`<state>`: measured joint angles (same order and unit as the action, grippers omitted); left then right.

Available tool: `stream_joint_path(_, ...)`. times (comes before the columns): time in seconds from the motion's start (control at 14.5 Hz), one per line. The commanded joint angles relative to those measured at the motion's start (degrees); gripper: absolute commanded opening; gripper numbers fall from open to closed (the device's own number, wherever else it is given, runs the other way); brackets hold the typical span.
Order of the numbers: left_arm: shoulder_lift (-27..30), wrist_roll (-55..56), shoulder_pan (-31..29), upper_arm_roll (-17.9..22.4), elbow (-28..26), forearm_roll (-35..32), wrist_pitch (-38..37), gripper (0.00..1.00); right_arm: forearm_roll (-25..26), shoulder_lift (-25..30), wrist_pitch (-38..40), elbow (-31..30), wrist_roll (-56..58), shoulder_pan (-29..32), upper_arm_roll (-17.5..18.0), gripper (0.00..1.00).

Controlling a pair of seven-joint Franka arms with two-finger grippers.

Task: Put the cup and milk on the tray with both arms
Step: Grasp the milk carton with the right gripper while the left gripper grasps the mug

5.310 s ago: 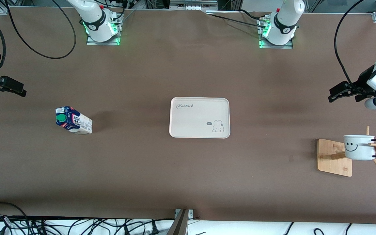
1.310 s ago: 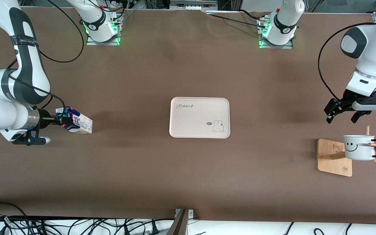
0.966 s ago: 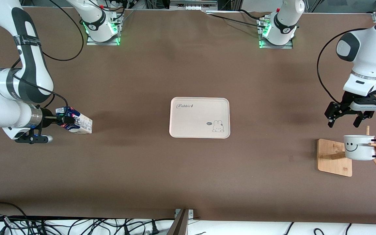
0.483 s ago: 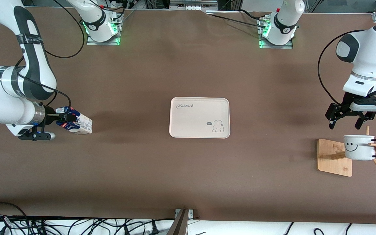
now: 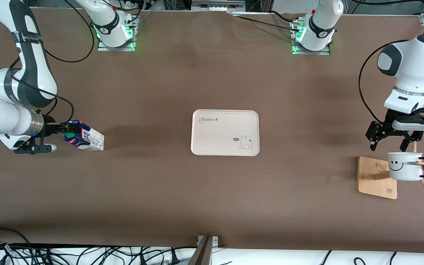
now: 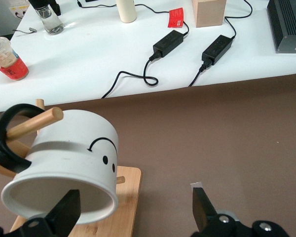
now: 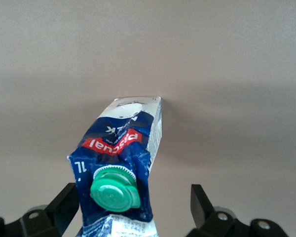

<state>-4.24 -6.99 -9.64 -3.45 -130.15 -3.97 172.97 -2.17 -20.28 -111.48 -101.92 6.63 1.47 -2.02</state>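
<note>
Tray (image 5: 225, 132): "Rabbit" in script at the corner toward the right arm's base; a small rabbit drawing at the diagonal corner, with a tiny speech bubble too small to read.

Milk (image 7: 119, 168): red band reading "Pascual", seen upside down in the right wrist view; "1L" on the blue panel next to the green cap (image 7: 113, 195); other print not legible.

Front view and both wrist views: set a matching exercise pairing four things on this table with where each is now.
Things:
1. cup
2. milk
3. tray
4. left gripper

Places:
A. mid-table, nothing on it
B. hung on the wooden rack
C. open, above the cup
D. between the open fingers of the right gripper

Pairs: 1-B, 2-D, 3-A, 4-C
</note>
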Motion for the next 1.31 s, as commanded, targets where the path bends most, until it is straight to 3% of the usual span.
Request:
stream_joint_path(0.0, -2.52, -0.4, 0.06, -0.07, 3.14, -1.3, 0.27, 1.0, -0.55, 0.95, -0.41, -1.62, 1.19, -0.06, -0.09, 1.0)
stream_joint_path(0.97, -7.27, -0.4, 0.06, -0.07, 6.75, -1.22, 0.79, 1.0, -0.2, -1.16, -1.11, -0.91, 3.21, -0.32, 0.52, 1.0)
stream_joint_path(1.17, -7.18, -0.4, -0.02, -0.07, 6.49, -1.21, 0.97, 1.0, -0.37, -1.16, -1.11, -0.83, 3.21, -0.32, 0.52, 0.59)
stream_joint_path(1.24, -7.18, -0.4, -0.37, 0.02, 6.4, -1.22, 0.97, 1.0, -0.64, -1.16, -1.11, -0.83, 3.21, -0.32, 0.52, 0.53)
